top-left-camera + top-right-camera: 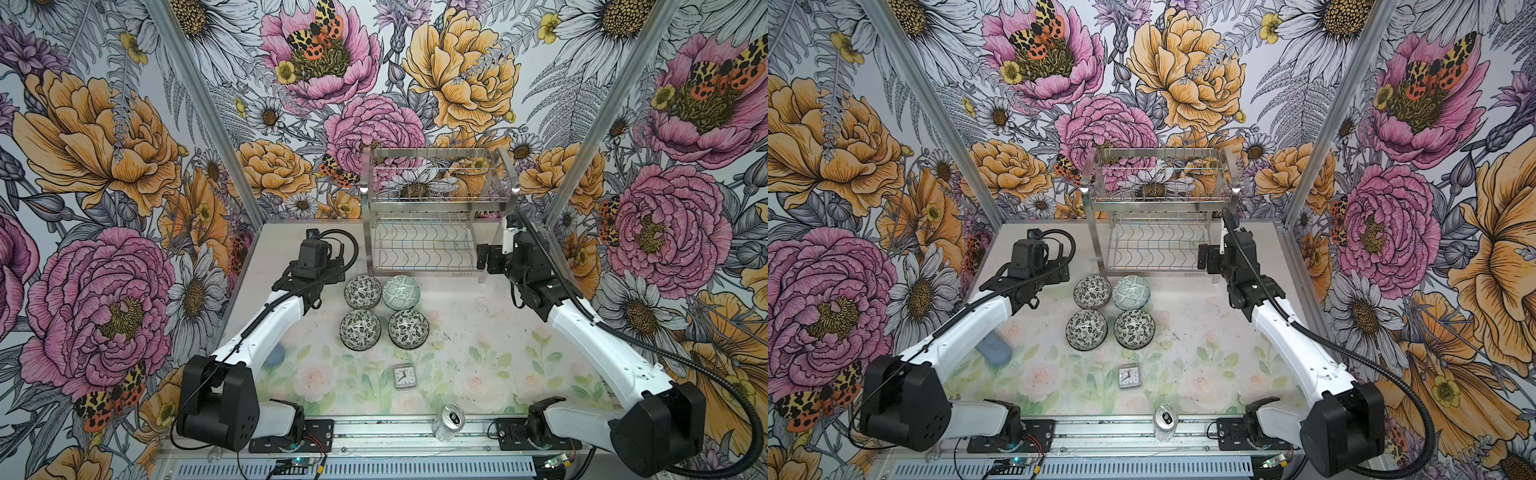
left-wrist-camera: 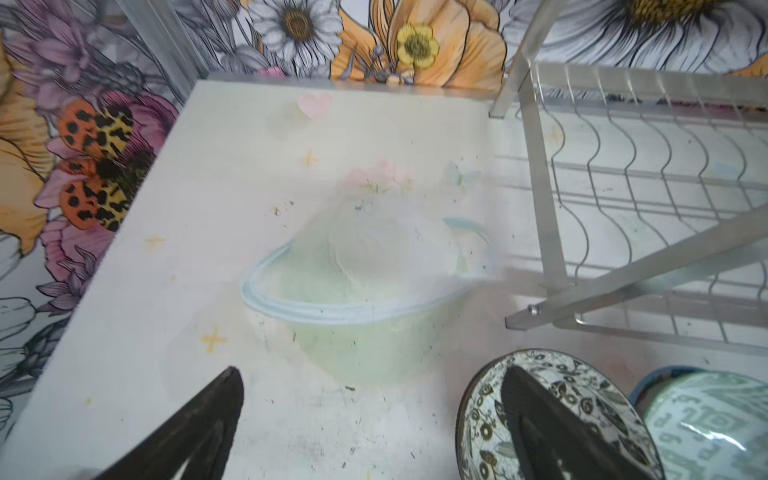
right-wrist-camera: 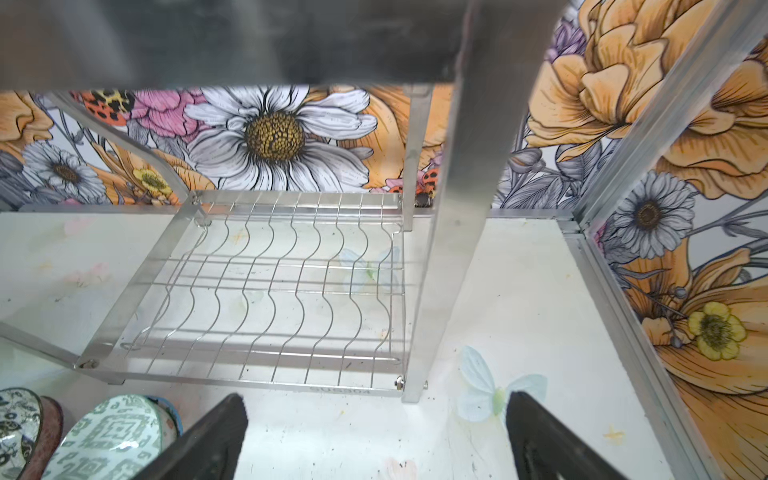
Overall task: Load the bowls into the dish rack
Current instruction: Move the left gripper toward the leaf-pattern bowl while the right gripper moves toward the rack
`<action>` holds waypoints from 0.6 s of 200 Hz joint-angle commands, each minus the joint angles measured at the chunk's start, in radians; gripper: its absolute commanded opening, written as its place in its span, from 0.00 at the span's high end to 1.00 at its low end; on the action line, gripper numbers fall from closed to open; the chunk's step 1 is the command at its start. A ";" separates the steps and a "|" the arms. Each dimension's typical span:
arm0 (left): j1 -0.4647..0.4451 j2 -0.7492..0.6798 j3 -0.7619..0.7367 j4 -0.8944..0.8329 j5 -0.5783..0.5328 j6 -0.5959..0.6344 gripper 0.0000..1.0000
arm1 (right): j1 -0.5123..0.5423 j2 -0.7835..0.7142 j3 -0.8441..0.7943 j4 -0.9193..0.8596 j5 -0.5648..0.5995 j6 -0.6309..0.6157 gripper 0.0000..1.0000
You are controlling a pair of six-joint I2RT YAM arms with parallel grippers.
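Four bowls on tabletop point(image 1: 478, 332), clustered just before one two-tier dish rack point(image 1: 432, 202): three black-and-white floral bowls point(image 1: 363, 292), one green geometric bowl point(image 1: 401, 292). One clock point(image 1: 402, 376), one drink can point(image 1: 449, 422). Both released, grasping nothing: left end effector point(image 2: 370, 376), right end effector point(image 3: 374, 399).

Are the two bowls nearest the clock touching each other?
Apart. Both top views show a strip of table between the left bowl and the right bowl.
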 commanded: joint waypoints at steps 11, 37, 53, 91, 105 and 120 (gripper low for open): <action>-0.008 0.041 0.001 -0.023 0.144 -0.068 0.01 | 0.037 0.054 0.038 -0.080 -0.010 0.027 0.01; -0.021 0.062 -0.017 -0.003 0.182 -0.077 0.01 | 0.052 0.086 0.063 -0.106 0.012 0.034 0.01; -0.030 0.073 -0.025 0.005 0.198 -0.080 0.02 | 0.061 0.101 0.075 -0.111 0.022 0.027 0.01; -0.040 0.105 -0.040 0.004 0.216 -0.093 0.05 | 0.076 0.136 0.099 -0.110 0.026 0.018 0.02; -0.040 0.115 -0.042 0.004 0.225 -0.099 0.08 | 0.083 0.150 0.109 -0.109 0.032 0.012 0.02; -0.043 0.125 -0.044 0.000 0.235 -0.106 0.10 | 0.090 0.160 0.115 -0.110 0.041 0.006 0.02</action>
